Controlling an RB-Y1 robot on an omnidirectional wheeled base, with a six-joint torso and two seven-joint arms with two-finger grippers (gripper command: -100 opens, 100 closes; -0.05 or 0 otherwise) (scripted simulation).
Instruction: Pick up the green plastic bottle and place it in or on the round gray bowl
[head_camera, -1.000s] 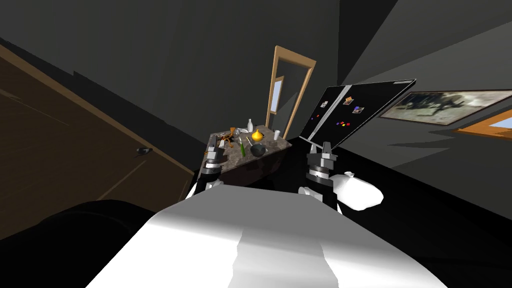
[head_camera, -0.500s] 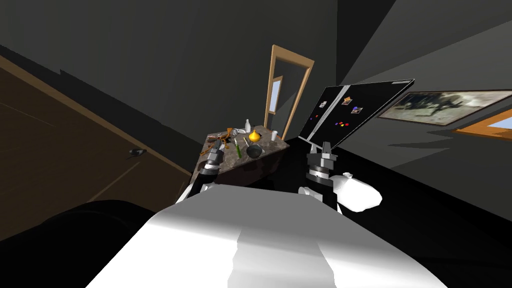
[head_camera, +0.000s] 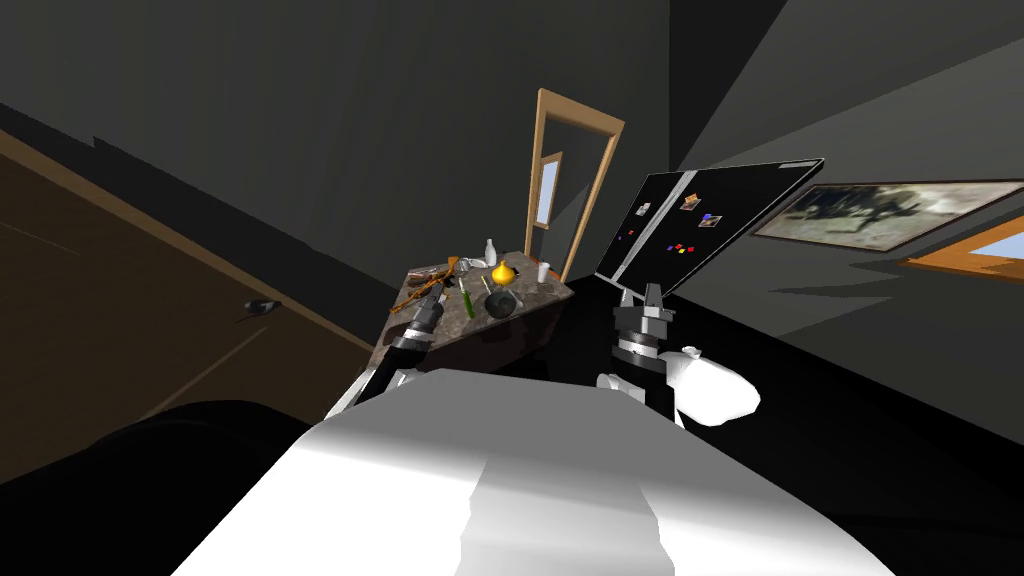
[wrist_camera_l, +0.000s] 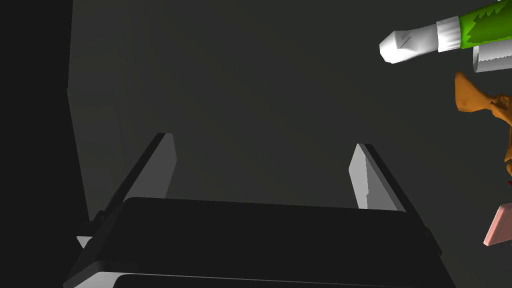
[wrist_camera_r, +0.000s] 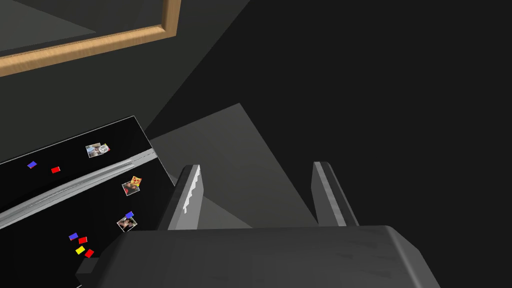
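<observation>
The right arm is held up close to the body, well apart from the bench (head_camera: 545, 296), its jaws parted with nothing between the fingers (wrist_camera_r: 189, 197); a black fridge (head_camera: 735, 205) dotted with magnets stands behind it. The left arm (head_camera: 415, 330) stretches forward and low over the bench's mottled stone top, its jaws wide open and gripping nothing, the fingers (wrist_camera_l: 161, 162) facing a dim grey wall. Just past their tips and off to one side stands the green bottle (head_camera: 466, 300) (wrist_camera_l: 480, 27), upright on the bench, white cap up, beside an orange-brown twisted thing (head_camera: 440, 281) (wrist_camera_l: 475, 95). The round dark bowl (head_camera: 500, 305) sits just beside the bottle, which stands outside it. Farther back stand a yellow gourd-like thing (head_camera: 503, 272), a white cup (head_camera: 543, 271) and a white bottle (head_camera: 490, 252), with a wooden door frame (head_camera: 575, 170) beyond.
</observation>
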